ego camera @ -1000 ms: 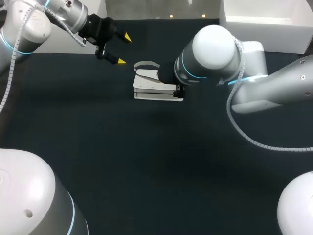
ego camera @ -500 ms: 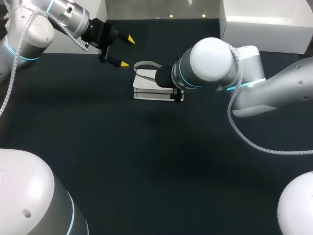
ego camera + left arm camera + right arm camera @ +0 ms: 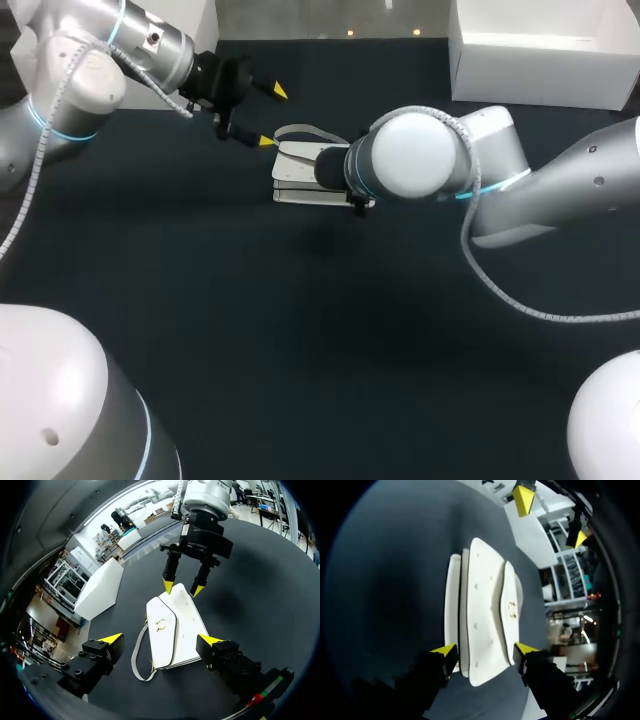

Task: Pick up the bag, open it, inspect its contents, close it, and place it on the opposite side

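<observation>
Right tool (image 3: 484, 652), fingers apart, straddles the flat white leather handbag (image 3: 485, 605), left tool (image 3: 271, 116) likewise apart beside its strap (image 3: 136, 660): a shallow pinch may skid it over the dark tabletop (image 3: 300, 330).

L arm (image 3: 75, 80) & R arm (image 3: 420, 165) showing glossy white-silver rounded shells w/ cyan joint rings, grey ribbed cables (image 3: 548, 316) trailing alongside. L gripper (image 3: 271, 116), R gripper (image 3: 485, 650) wearing black bodies, yellow wedge tips.
</observation>
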You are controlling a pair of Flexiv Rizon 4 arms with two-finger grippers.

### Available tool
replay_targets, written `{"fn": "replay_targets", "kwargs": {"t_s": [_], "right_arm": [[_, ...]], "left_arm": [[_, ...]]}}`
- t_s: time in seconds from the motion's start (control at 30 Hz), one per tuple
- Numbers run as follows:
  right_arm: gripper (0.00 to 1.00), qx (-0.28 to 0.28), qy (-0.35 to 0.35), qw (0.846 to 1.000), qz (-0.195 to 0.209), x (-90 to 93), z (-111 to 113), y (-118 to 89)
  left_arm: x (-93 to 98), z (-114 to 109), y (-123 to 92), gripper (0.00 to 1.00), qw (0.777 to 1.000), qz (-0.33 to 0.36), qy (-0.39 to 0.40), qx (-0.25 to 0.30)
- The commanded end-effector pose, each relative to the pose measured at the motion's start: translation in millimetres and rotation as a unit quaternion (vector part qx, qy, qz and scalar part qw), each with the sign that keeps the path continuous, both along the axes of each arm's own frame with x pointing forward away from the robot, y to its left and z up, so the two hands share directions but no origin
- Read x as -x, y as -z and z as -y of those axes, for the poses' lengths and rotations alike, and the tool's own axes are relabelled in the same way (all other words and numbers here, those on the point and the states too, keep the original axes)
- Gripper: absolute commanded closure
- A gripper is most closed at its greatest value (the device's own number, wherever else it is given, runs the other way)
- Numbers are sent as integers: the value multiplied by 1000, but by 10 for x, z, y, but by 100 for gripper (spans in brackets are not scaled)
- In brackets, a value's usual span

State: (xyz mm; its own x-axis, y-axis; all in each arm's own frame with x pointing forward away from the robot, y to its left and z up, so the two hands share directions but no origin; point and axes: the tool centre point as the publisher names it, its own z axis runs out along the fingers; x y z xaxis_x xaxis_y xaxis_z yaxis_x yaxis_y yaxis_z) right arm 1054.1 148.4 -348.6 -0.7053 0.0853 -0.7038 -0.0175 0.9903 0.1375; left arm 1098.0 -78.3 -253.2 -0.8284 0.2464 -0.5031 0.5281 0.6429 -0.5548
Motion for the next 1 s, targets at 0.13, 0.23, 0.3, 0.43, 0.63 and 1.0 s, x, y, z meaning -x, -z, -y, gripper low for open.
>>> {"fn": "replay_targets", "kwargs": {"t_s": [0.13,0.23,0.3,0.43,0.63,1.0], "right_arm": [[54,4,-4,1000,7,-6,42,42],[55,9,-4,1000,3,-27,56,80],[55,14,-6,1000,1,-41,60,103],[57,21,-6,1000,-2,-70,65,132],[66,23,-8,1000,1,-100,80,155],[80,18,-9,1000,1,-104,67,224]], "left_arm": [[-53,14,32,0,1000,-6,5,-1],[-61,26,41,0,1000,-8,9,-1],[-57,36,45,0,1000,-8,11,-2],[-59,46,47,0,1000,-10,16,-1],[-67,63,55,0,1000,-13,19,-1],[-79,86,84,0,1000,-18,25,-2]]}}
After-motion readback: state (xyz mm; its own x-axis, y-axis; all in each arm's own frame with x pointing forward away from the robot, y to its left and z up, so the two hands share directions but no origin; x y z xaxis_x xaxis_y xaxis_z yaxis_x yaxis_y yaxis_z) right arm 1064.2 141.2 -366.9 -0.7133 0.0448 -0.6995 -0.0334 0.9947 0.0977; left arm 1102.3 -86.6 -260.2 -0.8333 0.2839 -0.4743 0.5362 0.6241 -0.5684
